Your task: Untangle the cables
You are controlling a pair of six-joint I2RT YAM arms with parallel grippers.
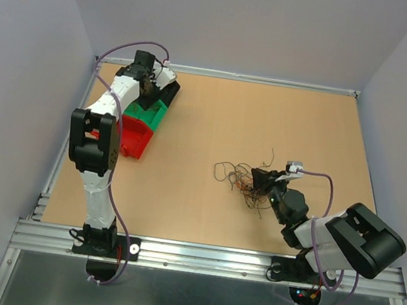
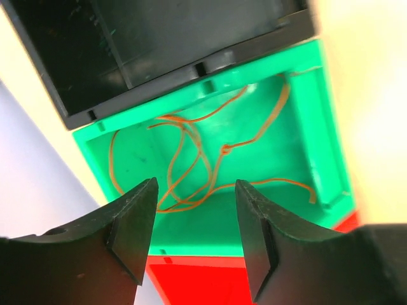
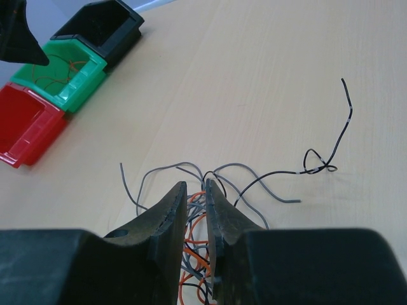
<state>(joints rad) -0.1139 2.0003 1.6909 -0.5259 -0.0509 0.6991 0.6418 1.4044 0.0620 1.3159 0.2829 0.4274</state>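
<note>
Mostly the cables [image 1: 244, 179] lie in one loose tangle of orange, grey and black strands on the worktop [image 1: 268, 124], right of its middle and nearer the near edge. Seen from above, the heap is longer from left to right, with an open loop trailing off its left end. One black strand [image 3: 331, 143] leaves the heap by itself, carries a small knotted loop partway along, and ends with its free tip pointing away from the arm. The right fingers [image 3: 166, 219] are above the tangle, drawn almost together, with orange strands visible beyond them through the narrow slit between them.

A few orange strands [image 2: 197, 159] lie apart from the rest – in slack curls on the floor of the green bin [image 2: 318, 127], their loops running mainly along its length. The left fingers [image 2: 130, 222] hang above that bin, spread wide with nothing between them.

The green bin sits in the middle of a row of three touching bins at the far left – the black bin [image 1: 160, 95] farthest from the arms, the red bin [image 1: 134, 140] nearest. The row runs from far to near with a slight slant.
</note>
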